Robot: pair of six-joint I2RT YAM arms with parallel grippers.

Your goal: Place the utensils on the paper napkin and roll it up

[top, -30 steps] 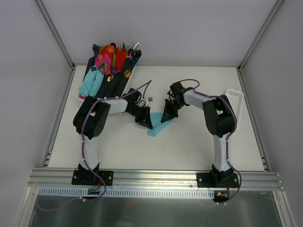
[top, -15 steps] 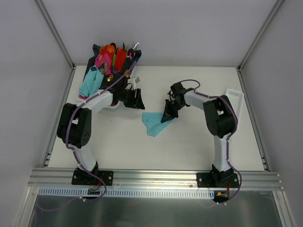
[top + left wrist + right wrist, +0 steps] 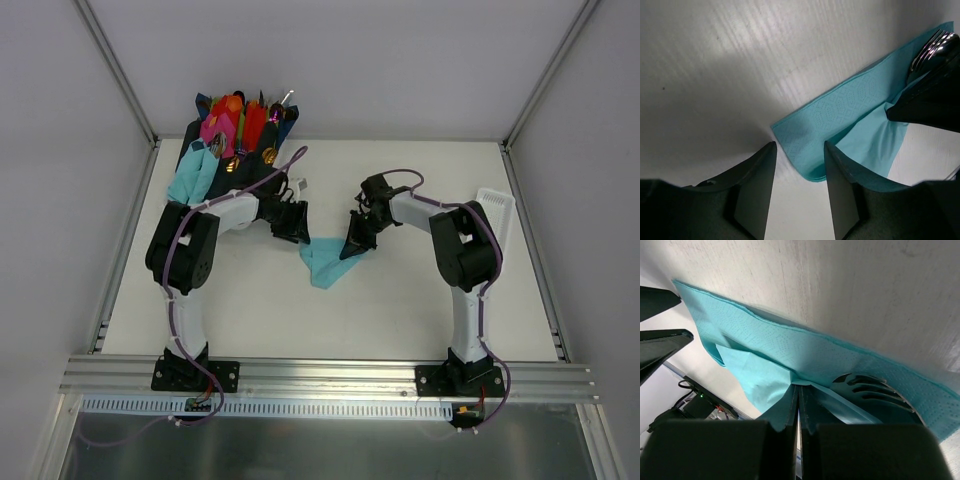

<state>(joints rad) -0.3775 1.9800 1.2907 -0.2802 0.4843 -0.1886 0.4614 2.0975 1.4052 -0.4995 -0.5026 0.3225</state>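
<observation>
From above, the paper napkin (image 3: 322, 266) is lying mid-counter (image 3: 400, 305), with bare surface running toward the near edge. Left wrist: the left gripper (image 3: 799, 151) is hovering at the napkin's folded corner, jaws apart and empty. Right wrist: the right gripper (image 3: 798, 392) is pinching a napkin fold, jaws closed, beside the utensils (image 3: 874, 389).

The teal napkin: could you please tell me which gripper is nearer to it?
Right. The right gripper is shut on a folded flap of the teal napkin; the left gripper hangs open by its corner, not touching it.
</observation>
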